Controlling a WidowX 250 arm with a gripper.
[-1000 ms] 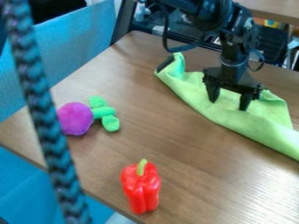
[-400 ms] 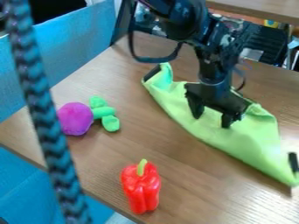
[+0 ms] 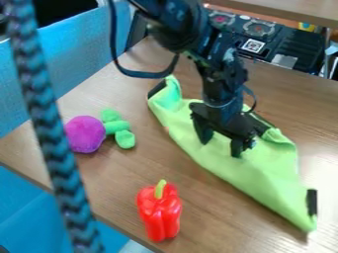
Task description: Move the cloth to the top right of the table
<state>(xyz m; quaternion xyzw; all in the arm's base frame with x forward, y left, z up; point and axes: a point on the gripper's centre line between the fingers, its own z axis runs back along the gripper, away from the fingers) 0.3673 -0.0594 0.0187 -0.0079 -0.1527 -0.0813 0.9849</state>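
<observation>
On the middle-to-right part of the table (image 3: 198, 197), the cloth (image 3: 247, 170) lies beneath the gripper (image 3: 221, 143). Both have shifted left and nearer, apparently away from the far-right target. Grip state: spread, not pinching. Cloth: soft-looking, creased, tapering, dark-patched ends. Table: smooth, wood-grained.

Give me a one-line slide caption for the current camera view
End effector over a green cloth on a wooden table, beside a red toy pepper.
</observation>
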